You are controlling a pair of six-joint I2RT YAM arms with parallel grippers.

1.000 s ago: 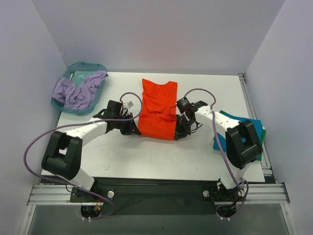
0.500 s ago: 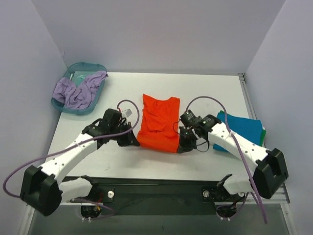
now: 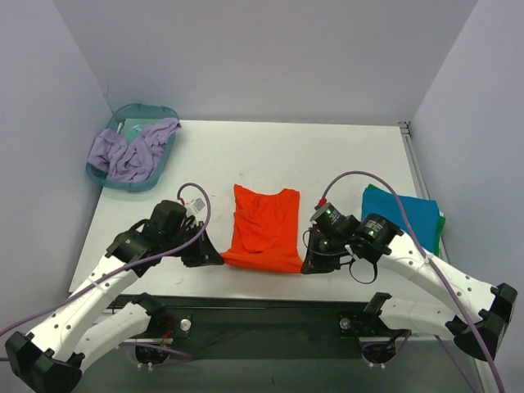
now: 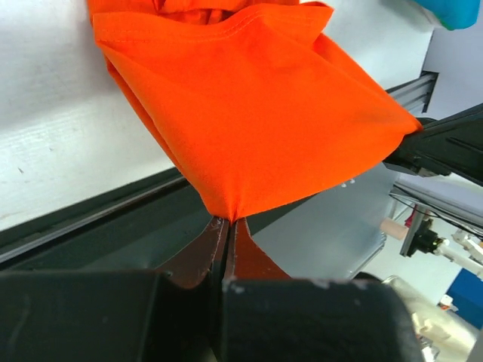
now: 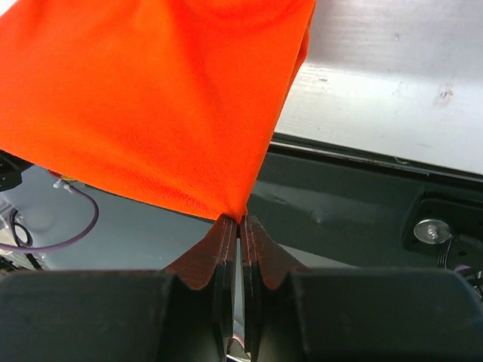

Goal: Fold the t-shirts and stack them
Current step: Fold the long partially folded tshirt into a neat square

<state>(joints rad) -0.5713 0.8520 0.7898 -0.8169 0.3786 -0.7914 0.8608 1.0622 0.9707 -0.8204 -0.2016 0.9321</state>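
The left gripper (image 4: 229,221) and right gripper (image 5: 240,219) are each clenched on a near corner of the orange-red t-shirt (image 3: 264,229), whose hem is stretched short of the table's (image 3: 344,155) front edge. Each pinch takes little cloth, so uneven pulling could free a corner or drag the shirt off.

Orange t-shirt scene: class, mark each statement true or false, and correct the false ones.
1. The left tool is shut on a corner of the orange t-shirt. True.
2. The right tool holds nothing. False: it is shut on the shirt's other near corner.
3. The teal basin holds lilac cloth. True.
4. The folded teal t-shirt lies left of the orange one. False: it lies to its right.
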